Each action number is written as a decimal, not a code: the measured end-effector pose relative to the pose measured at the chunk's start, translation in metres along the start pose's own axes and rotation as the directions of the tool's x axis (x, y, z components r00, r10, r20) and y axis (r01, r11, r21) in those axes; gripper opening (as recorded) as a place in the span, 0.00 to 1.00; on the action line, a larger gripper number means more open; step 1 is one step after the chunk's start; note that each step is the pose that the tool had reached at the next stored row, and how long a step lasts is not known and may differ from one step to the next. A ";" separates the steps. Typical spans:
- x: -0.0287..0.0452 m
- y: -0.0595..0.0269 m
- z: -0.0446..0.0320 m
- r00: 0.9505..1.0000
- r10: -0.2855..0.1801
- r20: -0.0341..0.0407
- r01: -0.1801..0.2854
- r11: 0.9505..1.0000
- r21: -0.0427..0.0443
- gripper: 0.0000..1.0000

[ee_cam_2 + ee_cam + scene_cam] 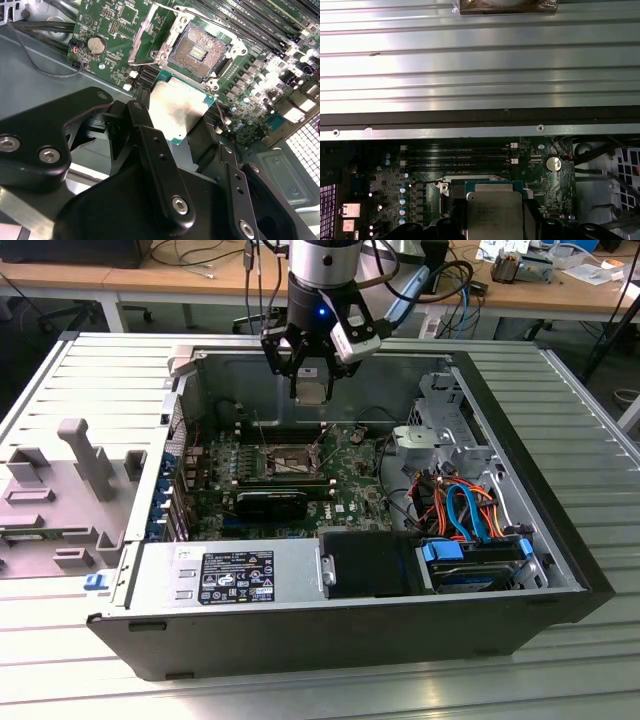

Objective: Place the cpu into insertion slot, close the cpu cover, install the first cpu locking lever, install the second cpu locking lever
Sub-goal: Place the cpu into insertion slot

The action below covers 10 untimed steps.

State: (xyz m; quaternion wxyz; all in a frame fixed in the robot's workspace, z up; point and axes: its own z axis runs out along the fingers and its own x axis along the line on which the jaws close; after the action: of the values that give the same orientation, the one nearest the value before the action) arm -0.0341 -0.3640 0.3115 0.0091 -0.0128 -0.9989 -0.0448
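Bright overhead light. Glare streaks the counter [470, 50] in the first wrist view, whitens the cpu [177, 107] in the second wrist view; the case [240, 385] interior lies shadowed.

Open computer case [300, 635]: is lying on its side on a ribbed metal table [560, 390].
Gripper [312, 375]: is hanging over the far part of the case, its black fingers pinching the cpu [313, 392].
Green motherboard [350, 490]: is lying below, with the insertion slot [287, 462] near its middle, well apart from the chip.
Silver power supply [225, 575]: is sitting along the near wall.
Orange and blue cables [465, 505]: are curling at the exterior view's right.
Grey plastic fixture [70, 480]: is resting outside the case, at the exterior view's left.
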 end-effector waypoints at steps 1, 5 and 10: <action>0.0000 0.0000 0.0001 1.000 0.000 0.000 0.000 1.000 0.000 0.54; 0.0000 -0.0001 0.0007 1.000 0.000 0.000 0.000 1.000 0.000 0.54; 0.0000 -0.0002 0.0024 1.000 0.000 0.000 0.000 1.000 0.000 0.54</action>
State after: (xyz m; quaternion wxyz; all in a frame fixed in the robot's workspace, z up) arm -0.0341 -0.3640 0.3091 0.0091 -0.0128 -0.9989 -0.0448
